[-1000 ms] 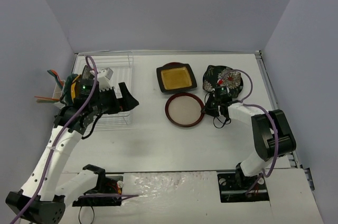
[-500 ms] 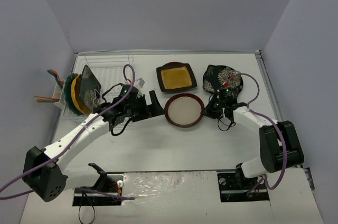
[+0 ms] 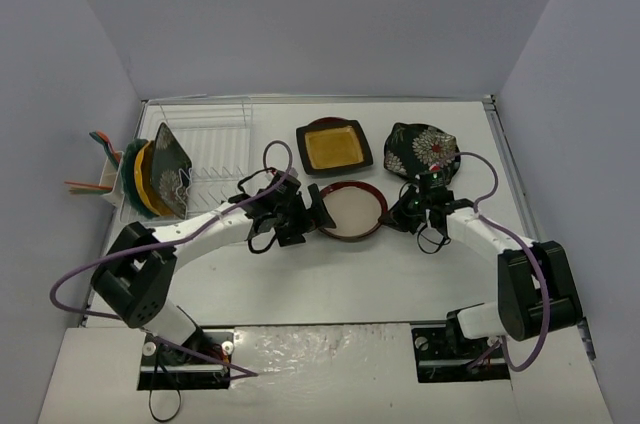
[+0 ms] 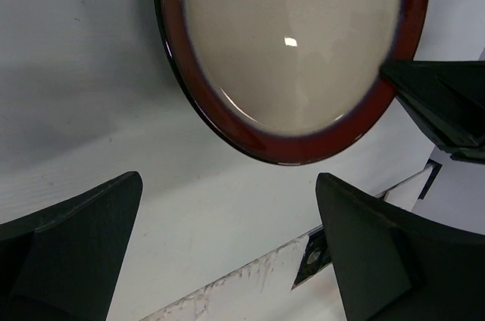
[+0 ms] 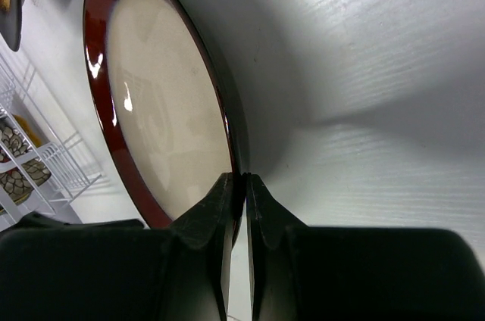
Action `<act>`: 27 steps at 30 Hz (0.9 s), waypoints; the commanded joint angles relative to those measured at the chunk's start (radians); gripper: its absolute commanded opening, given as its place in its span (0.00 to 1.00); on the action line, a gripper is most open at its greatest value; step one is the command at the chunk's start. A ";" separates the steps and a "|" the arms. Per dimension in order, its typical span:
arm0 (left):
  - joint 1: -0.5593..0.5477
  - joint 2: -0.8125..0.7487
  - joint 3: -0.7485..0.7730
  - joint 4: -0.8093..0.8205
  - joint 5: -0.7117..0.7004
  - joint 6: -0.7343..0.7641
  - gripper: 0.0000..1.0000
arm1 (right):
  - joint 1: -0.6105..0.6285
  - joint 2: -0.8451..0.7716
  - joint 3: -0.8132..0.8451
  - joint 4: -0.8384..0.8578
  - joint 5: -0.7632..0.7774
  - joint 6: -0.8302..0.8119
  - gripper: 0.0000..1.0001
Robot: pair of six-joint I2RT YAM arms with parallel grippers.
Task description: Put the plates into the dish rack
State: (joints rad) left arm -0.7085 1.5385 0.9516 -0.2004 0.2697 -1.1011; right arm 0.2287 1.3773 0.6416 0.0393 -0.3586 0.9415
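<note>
The red-rimmed plate (image 3: 350, 210) with a pale centre is held tilted mid-table. My right gripper (image 3: 397, 212) is shut on its right rim; the right wrist view shows the jaws (image 5: 244, 185) pinching the rim of the plate (image 5: 167, 116). My left gripper (image 3: 318, 212) is open and empty at the plate's left edge; in the left wrist view the plate (image 4: 295, 41) lies just beyond the wide-apart fingers (image 4: 68, 245). The white dish rack (image 3: 215, 144) stands at far left. It holds a teal plate (image 3: 128, 176), an orange plate (image 3: 148, 184) and a black flowered plate (image 3: 172, 166) on edge.
A black square plate with a yellow centre (image 3: 334, 146) and a second black flowered plate (image 3: 422, 149) lie behind the red-rimmed plate. A small white cup (image 3: 100, 186) with utensils hangs on the rack's left side. Walls close in the table on three sides.
My left arm has swung right from the rack to the red-rimmed plate, leaving the black flowered plate standing in the rack. My right gripper stays at the plate's right rim.
</note>
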 commanded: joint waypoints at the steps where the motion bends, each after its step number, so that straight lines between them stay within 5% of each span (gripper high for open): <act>1: -0.015 0.034 0.038 0.121 0.004 -0.106 0.97 | -0.007 -0.074 0.007 0.050 -0.089 0.069 0.00; 18: -0.035 0.212 0.025 0.317 -0.037 -0.277 0.93 | -0.015 -0.146 -0.068 0.051 -0.152 0.104 0.00; 27: -0.045 0.239 -0.040 0.459 -0.061 -0.379 0.72 | -0.023 -0.193 -0.121 0.051 -0.184 0.107 0.00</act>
State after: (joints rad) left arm -0.7412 1.7715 0.9468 0.1276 0.2499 -1.4023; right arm 0.2150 1.2544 0.5259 0.0291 -0.4349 1.0182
